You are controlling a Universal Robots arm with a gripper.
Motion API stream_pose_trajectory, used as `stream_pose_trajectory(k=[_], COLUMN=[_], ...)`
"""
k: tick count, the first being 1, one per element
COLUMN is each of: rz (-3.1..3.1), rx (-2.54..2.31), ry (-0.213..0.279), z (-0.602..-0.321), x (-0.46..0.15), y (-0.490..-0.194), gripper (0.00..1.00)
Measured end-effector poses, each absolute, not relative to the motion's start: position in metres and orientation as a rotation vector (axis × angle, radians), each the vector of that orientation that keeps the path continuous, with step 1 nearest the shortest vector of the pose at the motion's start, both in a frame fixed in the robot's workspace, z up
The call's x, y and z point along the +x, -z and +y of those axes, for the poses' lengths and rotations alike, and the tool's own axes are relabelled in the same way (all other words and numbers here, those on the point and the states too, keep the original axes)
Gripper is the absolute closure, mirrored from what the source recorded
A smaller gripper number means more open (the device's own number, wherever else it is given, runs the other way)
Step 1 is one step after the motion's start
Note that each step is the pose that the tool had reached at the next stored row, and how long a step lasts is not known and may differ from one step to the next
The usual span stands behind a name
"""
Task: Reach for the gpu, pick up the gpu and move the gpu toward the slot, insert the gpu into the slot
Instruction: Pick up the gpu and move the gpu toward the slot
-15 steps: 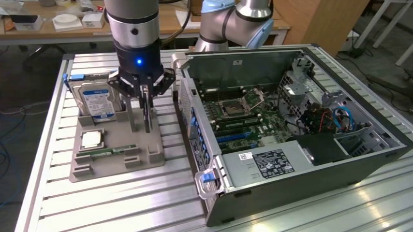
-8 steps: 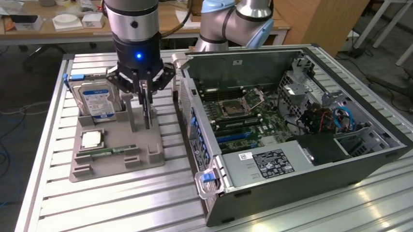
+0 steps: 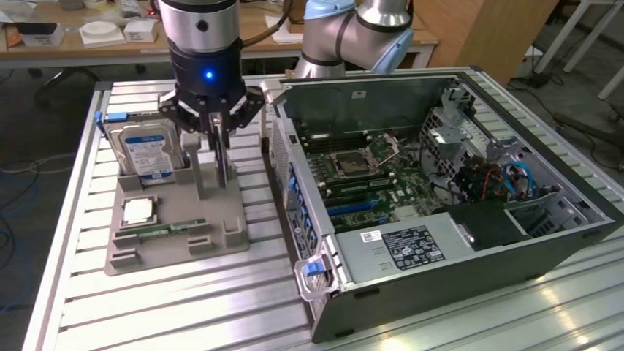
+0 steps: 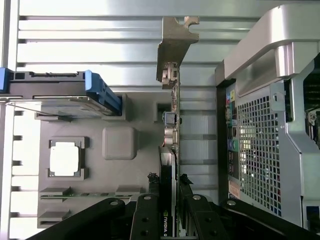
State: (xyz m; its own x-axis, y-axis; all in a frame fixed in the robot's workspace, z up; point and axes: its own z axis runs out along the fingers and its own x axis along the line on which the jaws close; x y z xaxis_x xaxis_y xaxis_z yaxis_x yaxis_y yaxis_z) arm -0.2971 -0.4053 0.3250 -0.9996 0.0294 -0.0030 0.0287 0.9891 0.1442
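Observation:
The gpu (image 3: 227, 164) is a thin dark card standing on edge at the grey holder tray (image 3: 229, 234), on the exterior view's left. My gripper (image 3: 222, 135) comes down on it from above, its fingers pressed against both faces of the card. In the wrist view the gpu (image 4: 175, 115) runs edge-on away from my gripper (image 4: 172, 180), ending in its silver bracket (image 4: 175, 45). The slot (image 3: 353, 207) is a long narrow strip on the green motherboard inside the open computer case (image 3: 468, 241), to the exterior view's right of the gripper.
The tray also carries a blue-labelled hard drive (image 3: 146, 150), a square processor chip (image 3: 139, 210) and a small memory stick (image 3: 161, 228). The case's perforated rear wall (image 4: 255, 150) stands close beside the card. Another arm's base (image 3: 341, 36) rises behind the case. Everything rests on a slatted aluminium table (image 3: 175, 307).

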Motion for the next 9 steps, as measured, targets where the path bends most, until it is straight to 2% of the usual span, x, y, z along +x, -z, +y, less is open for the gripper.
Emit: stream_pose_trajectory(k=[9], rz=[3.128], rx=[0.043], ry=[-0.220], z=[-0.4053], x=[-0.2970], y=[-0.3351], gripper=[0.74])
